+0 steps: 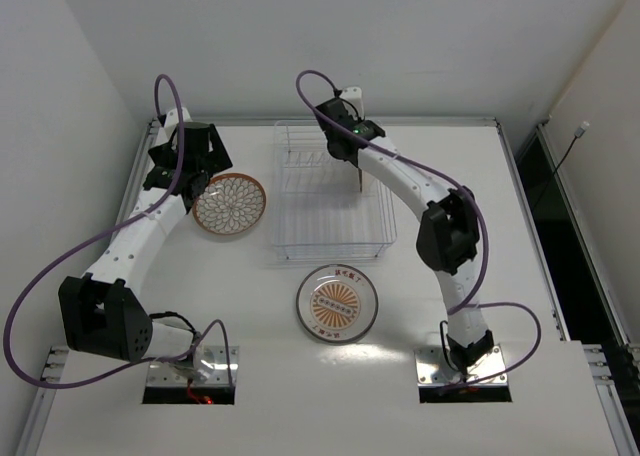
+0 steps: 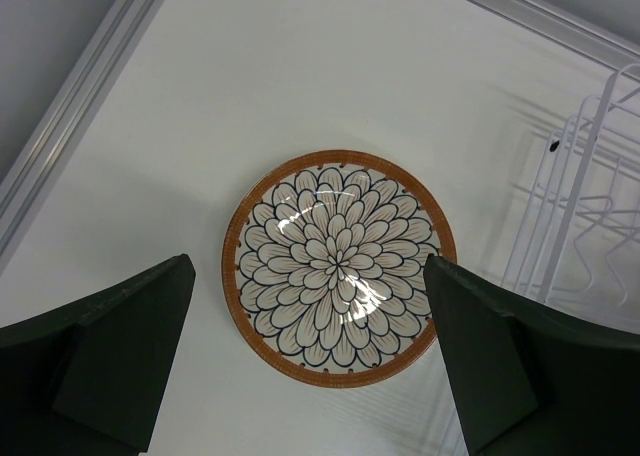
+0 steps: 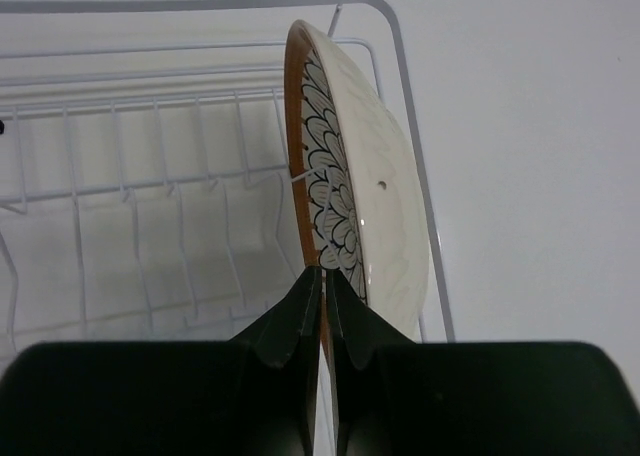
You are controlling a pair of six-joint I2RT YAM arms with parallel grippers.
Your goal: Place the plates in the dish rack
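The right gripper is clenched on a brown-rimmed plate, held on edge inside the dish rack, close to its right wall. The next move is probably to seat it between tines. The left gripper, spread wide, hovers over a second brown-rimmed plate lying flat on the bench. The sunburst plate lies in front of the rack.

**Glazed plates, coated wire, matt surface**

A glossy ceramic glaze is shown by the flat plate, where light is reflected. A smooth pale sheen is seen on the back of the upright plate. The rack is made of thin white-coated wire. The surface is matt white. Dark, matt plastic is seen on the left end effector.
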